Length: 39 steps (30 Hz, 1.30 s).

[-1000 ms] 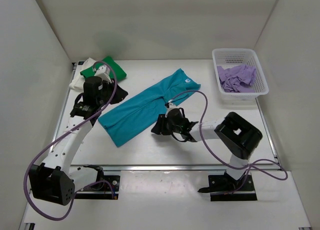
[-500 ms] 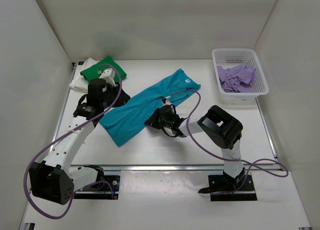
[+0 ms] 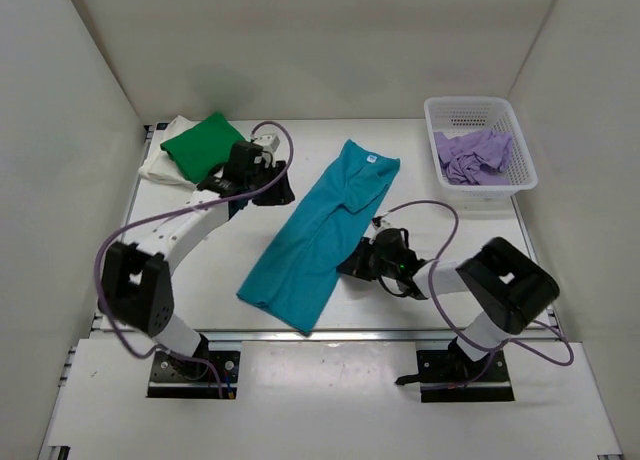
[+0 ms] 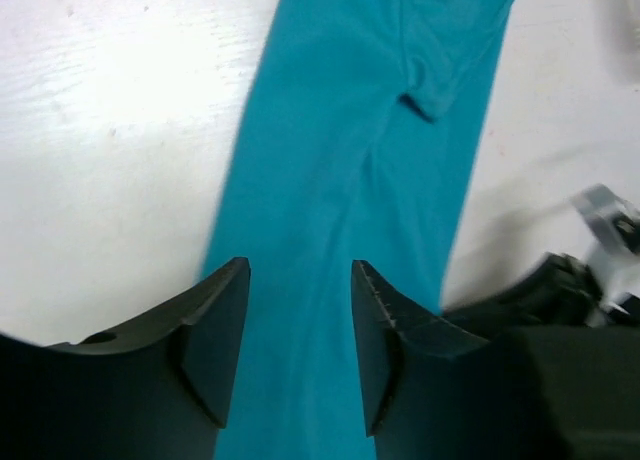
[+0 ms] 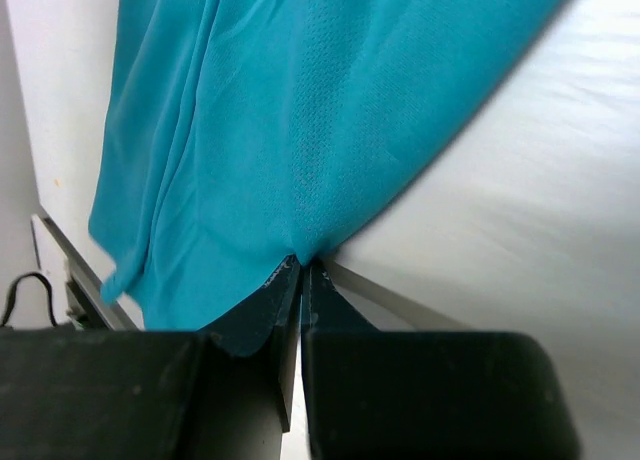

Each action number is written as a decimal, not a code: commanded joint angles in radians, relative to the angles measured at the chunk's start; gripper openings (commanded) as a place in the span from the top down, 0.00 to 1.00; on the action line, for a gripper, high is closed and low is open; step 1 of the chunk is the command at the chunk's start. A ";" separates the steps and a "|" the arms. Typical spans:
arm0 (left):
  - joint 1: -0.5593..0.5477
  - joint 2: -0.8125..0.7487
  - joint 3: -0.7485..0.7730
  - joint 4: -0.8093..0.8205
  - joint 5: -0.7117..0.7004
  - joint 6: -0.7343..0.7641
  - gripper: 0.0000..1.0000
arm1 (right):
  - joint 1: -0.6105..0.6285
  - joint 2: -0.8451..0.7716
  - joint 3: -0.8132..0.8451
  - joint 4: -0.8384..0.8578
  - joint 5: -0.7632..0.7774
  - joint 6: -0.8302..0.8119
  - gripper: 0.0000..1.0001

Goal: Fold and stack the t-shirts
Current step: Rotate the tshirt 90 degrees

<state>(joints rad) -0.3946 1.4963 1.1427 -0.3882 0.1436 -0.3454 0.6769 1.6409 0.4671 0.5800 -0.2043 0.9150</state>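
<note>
A teal t-shirt [image 3: 318, 232], folded into a long strip, lies slantwise from back right to front left, with its white neck label [image 3: 372, 159] at the far end. My right gripper [image 3: 352, 266] is shut on the strip's right edge; the right wrist view has the teal cloth [image 5: 300, 130] pinched at the gripper [image 5: 302, 263]. My left gripper [image 3: 280, 188] hovers open beside the strip's upper left; under its spread jaws [image 4: 300, 280] lies teal cloth [image 4: 360, 150]. At the back left a green t-shirt [image 3: 203, 141] rests on a cream-white one [image 3: 160, 164]. A lilac t-shirt [image 3: 472, 155] fills the basket.
The white mesh basket [image 3: 478, 110] stands at the back right by the wall. White walls close in the table on three sides. A metal rail [image 3: 350, 333] runs along the near edge, and purple cables loop from both arms.
The right gripper shut on the teal shirt's edge and pulled it toward the front right, swinging the strip steeper. The left gripper opened, let go and moved to the right.
</note>
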 commanded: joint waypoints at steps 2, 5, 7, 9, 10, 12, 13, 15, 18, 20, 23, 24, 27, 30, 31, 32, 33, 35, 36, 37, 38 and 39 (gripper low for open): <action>-0.010 0.161 0.130 0.032 0.030 0.003 0.42 | -0.069 -0.111 -0.111 -0.196 -0.069 -0.156 1.00; -0.027 0.284 0.228 0.072 0.040 0.014 0.37 | -0.097 -0.165 -0.123 -0.249 -0.095 -0.191 0.98; -0.035 0.393 0.308 0.057 0.042 0.038 0.34 | -0.108 -0.203 -0.125 -0.273 -0.092 -0.197 0.98; -0.035 0.482 0.434 0.040 0.039 0.046 0.33 | -0.126 -0.225 -0.134 -0.287 -0.105 -0.211 0.93; -0.035 0.533 0.462 0.052 0.065 0.045 0.31 | -0.149 -0.236 -0.136 -0.301 -0.109 -0.214 0.90; -0.041 0.620 0.607 0.028 0.064 0.057 0.30 | -0.161 -0.265 -0.133 -0.321 -0.121 -0.234 0.77; -0.047 0.681 0.652 0.012 0.065 0.075 0.29 | -0.157 -0.289 -0.128 -0.347 -0.119 -0.245 0.73; -0.058 0.757 0.800 -0.009 0.048 0.101 0.29 | -0.148 -0.325 -0.122 -0.374 -0.100 -0.261 0.64; -0.069 0.875 0.949 -0.018 0.051 0.118 0.26 | -0.148 -0.366 -0.111 -0.420 -0.113 -0.291 0.64; -0.061 0.979 1.057 -0.038 0.109 0.088 0.26 | -0.160 -0.384 -0.119 -0.431 -0.130 -0.289 0.64; -0.059 1.122 1.322 -0.101 0.162 0.049 0.25 | -0.163 -0.403 -0.122 -0.440 -0.139 -0.294 0.64; -0.059 1.118 1.301 -0.050 0.174 0.042 0.23 | -0.163 -0.406 -0.125 -0.437 -0.139 -0.292 0.64; -0.070 1.133 1.290 -0.014 0.163 0.025 0.21 | -0.165 -0.427 -0.127 -0.451 -0.138 -0.298 0.64; -0.076 1.157 1.302 0.006 0.128 0.007 0.31 | -0.175 -0.440 -0.133 -0.453 -0.147 -0.300 0.65; -0.072 1.162 1.325 0.011 0.125 0.003 0.34 | -0.175 -0.440 -0.131 -0.454 -0.150 -0.300 0.64; -0.072 1.174 1.327 0.012 0.116 -0.007 0.38 | -0.172 -0.443 -0.137 -0.453 -0.159 -0.298 0.64; -0.072 1.176 1.327 0.024 0.122 -0.012 0.48 | -0.169 -0.443 -0.130 -0.451 -0.156 -0.300 0.64; -0.075 1.180 1.336 0.038 0.119 -0.024 0.58 | -0.172 -0.446 -0.128 -0.450 -0.158 -0.297 0.64; -0.082 1.185 1.336 0.043 0.114 -0.021 0.67 | -0.171 -0.443 -0.127 -0.450 -0.158 -0.294 0.65; -0.078 1.194 1.341 0.046 0.099 -0.020 0.72 | -0.168 -0.443 -0.125 -0.451 -0.158 -0.286 0.65; -0.085 1.200 1.353 0.042 0.085 -0.017 0.80 | -0.174 -0.441 -0.125 -0.453 -0.155 -0.288 0.65; -0.085 1.202 1.362 0.029 0.064 -0.014 0.84 | -0.171 -0.449 -0.127 -0.454 -0.152 -0.288 0.65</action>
<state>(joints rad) -0.4648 2.7152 2.4443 -0.3820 0.2512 -0.3607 0.5091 1.2171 0.3439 0.1181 -0.3527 0.6312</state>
